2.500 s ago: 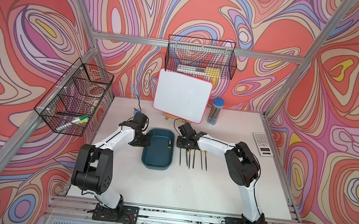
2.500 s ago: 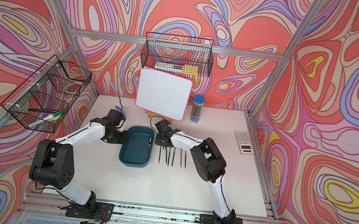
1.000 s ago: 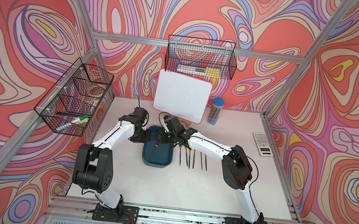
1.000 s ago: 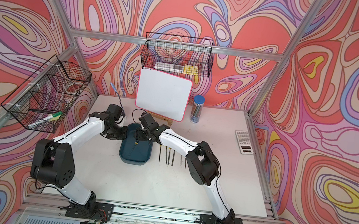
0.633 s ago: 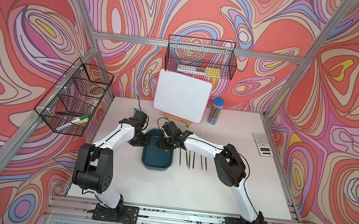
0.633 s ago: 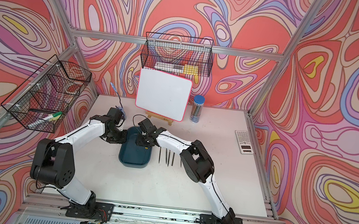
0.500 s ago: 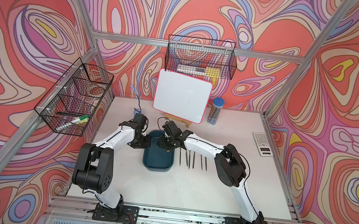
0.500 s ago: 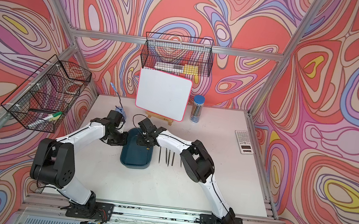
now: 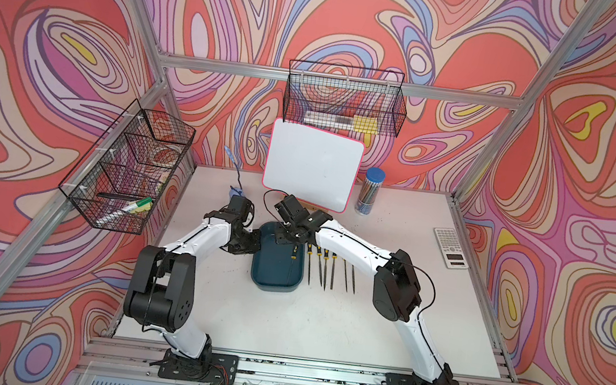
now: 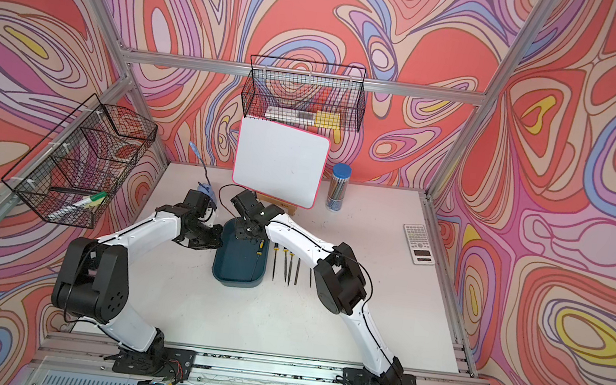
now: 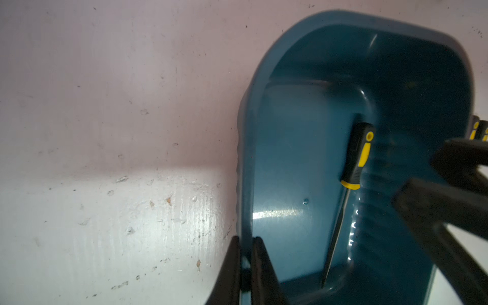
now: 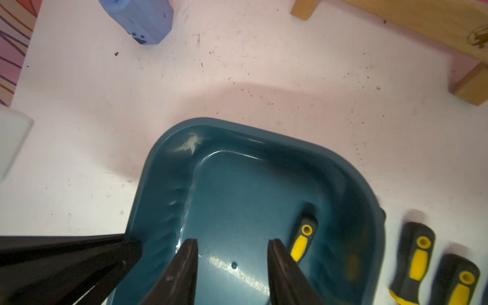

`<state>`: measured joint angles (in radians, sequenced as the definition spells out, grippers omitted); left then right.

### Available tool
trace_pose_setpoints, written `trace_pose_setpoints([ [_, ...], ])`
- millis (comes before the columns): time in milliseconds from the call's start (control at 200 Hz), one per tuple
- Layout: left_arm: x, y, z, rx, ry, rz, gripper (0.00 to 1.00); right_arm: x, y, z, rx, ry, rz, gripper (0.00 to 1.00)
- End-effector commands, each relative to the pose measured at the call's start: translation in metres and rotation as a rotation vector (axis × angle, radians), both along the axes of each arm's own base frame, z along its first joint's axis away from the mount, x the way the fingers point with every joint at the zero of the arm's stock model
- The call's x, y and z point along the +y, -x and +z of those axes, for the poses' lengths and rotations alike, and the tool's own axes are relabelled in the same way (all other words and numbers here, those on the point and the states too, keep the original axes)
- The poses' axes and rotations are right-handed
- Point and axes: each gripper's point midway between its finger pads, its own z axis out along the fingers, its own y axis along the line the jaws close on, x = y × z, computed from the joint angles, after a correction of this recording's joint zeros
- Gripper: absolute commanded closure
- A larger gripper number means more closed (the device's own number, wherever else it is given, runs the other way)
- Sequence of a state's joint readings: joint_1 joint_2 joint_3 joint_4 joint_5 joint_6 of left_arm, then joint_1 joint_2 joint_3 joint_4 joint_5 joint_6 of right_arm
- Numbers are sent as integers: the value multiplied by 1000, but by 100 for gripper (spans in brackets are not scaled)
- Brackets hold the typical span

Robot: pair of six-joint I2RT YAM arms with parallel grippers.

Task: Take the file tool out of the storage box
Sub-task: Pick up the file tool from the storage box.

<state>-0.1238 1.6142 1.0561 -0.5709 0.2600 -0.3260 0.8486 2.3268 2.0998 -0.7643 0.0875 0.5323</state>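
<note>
Storage box (image 9: 273, 286) on the worktop (image 9: 282, 326); left end effector (image 11: 244, 266) pinches one long wall. File tool (image 11: 355, 158) lies inside against the opposite wall, handle toward one end. Right end effector (image 12: 233, 241) hangs spread and empty above the box floor, with the handle just outside its gap. Loose files (image 9: 325, 267) lie just outside that wall; worktop beyond the box's other end lies open. Floor contact — cannot tell.

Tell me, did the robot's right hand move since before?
Yes. The right hand went from above the loose files sideways to over the storage box.
</note>
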Motion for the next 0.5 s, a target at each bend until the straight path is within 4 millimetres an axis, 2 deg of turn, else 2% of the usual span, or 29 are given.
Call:
trace_pose_setpoints([
  [0, 4, 7, -17, 47, -17, 12, 100, -16, 7, -25, 38, 119, -4, 55],
  [295, 6, 8, -22, 54, -32, 20, 100, -21, 9, -38, 82, 177, -9, 54],
  [496, 5, 9, -30, 75, -24, 25, 100, -20, 7, -32, 66, 182, -16, 54],
])
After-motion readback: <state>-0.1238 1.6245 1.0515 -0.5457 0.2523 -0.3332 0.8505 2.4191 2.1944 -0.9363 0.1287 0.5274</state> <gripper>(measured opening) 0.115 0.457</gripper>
